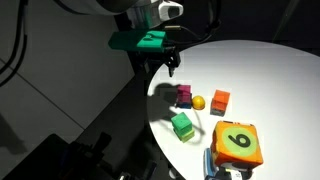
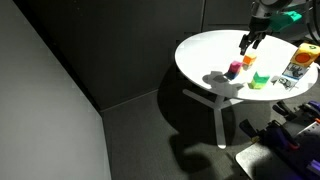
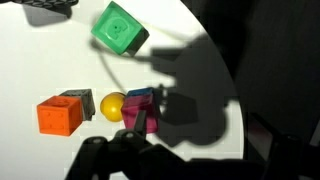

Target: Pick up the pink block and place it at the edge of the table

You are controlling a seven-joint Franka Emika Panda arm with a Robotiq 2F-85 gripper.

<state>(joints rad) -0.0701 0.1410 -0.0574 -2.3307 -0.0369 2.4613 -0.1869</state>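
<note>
The pink block [image 1: 184, 96] sits on a small blue cube on the white round table [image 1: 270, 80] close to its curved rim, next to a yellow ball [image 1: 198, 102]. It also shows in an exterior view [image 2: 234, 69] and in the wrist view [image 3: 141, 117], where the small blue cube [image 3: 140, 95] shows under it. My gripper [image 1: 171, 66] hangs above the table, a little off from the pink block toward the rim, open and empty. It shows in an exterior view [image 2: 247, 42], and its dark fingers frame the bottom of the wrist view [image 3: 200, 145]. My gripper's shadow falls over the block.
An orange cube [image 1: 220, 100] lies beyond the ball, a green cube [image 1: 182, 125] nearer the rim, and a numbered orange-green box [image 1: 238, 143] further along. A grey cube [image 3: 78, 97] sits under the orange cube [image 3: 60, 115]. Dark floor lies past the rim.
</note>
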